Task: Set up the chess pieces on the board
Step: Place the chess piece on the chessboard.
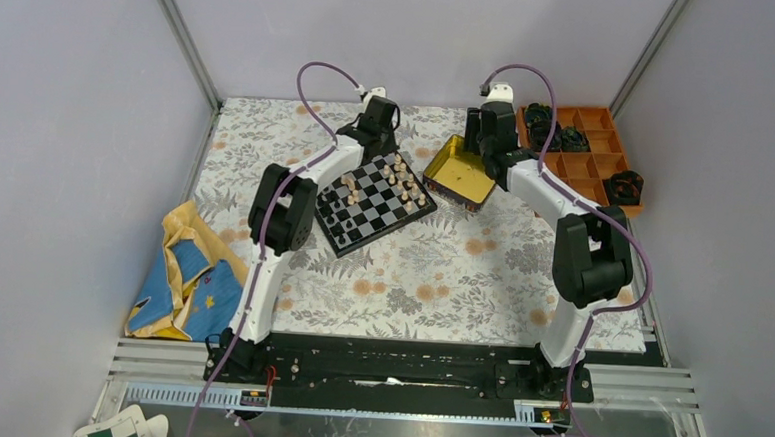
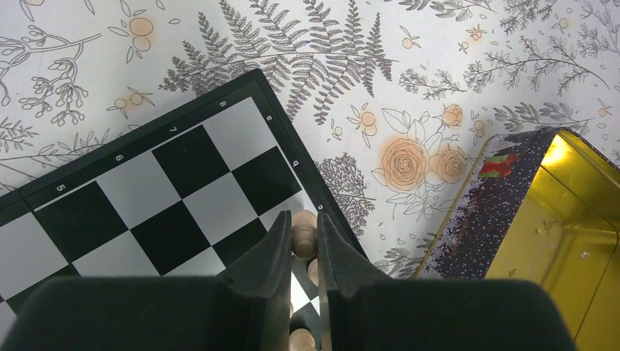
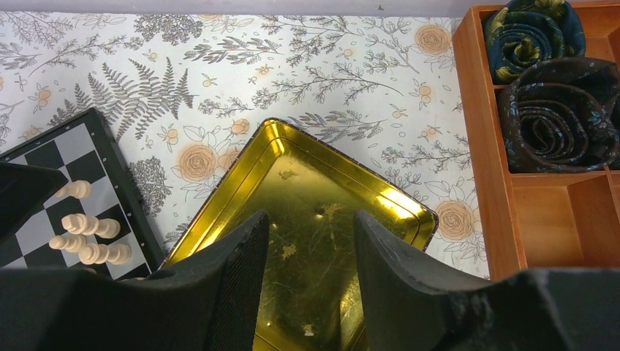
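Your left gripper point(image 2: 300, 225) is pinched nearly closed on 1 tan piece point(image 2: 304, 238) sitting straight between its fingers on the board point(image 2: 146, 197) edge facing the gold tin point(image 3: 322, 183) — your right gripper point(image 3: 310, 227), half open and empty, hangs over that tin, farther off.

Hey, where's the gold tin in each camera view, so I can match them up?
Top external: gold tin upper middle, just right of the board.
Left wrist: gold tin at the right edge.
Right wrist: gold tin in the centre.
Shared landmark: the board, left of the tin in all three.
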